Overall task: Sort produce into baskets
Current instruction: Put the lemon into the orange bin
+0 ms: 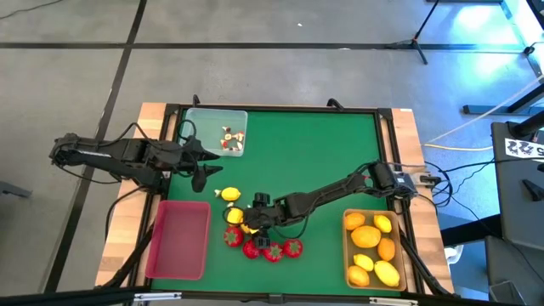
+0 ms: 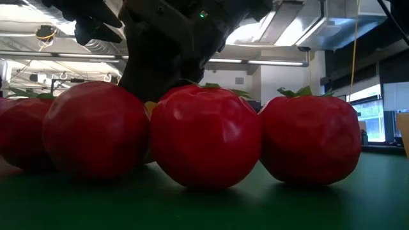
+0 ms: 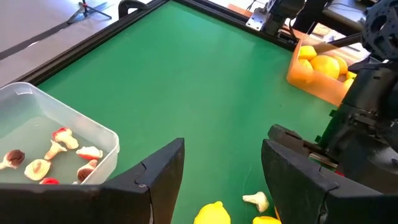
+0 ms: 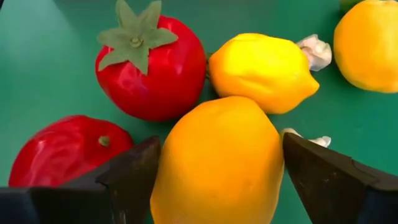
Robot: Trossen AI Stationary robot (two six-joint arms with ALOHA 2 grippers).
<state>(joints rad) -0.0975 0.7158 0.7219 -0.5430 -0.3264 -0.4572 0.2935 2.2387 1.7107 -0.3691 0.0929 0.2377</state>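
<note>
My right gripper [image 1: 250,223] is down among the loose produce near the table's front, open around an orange-yellow lemon [image 4: 217,162]. Beside it lie a yellow lemon [image 4: 264,71], another at the far edge [image 4: 367,43], two red tomatoes [image 4: 152,68] [image 4: 68,152] and tiny white bits [image 4: 316,51]. Several tomatoes [image 1: 272,250] sit in a row on the mat and fill the low view [image 2: 208,134]. My left gripper [image 1: 204,172] is open and empty over the mat, between the clear tray [image 1: 194,119] and the red tray [image 1: 178,242]. My right gripper has the orange-yellow lemon between its two open fingers [image 4: 134,177]. The fingers come at it slanting down from the table's right. I cannot tell whether it is lifted or rests on the mat.
The tan tray [image 1: 348,246] at the front right holds several lemons and orange fruit. The clear tray holds white-and-red bits [image 3: 59,149]. One lemon [image 1: 229,195] lies near my left gripper. The far half of the green mat [image 1: 314,144] is free room.
</note>
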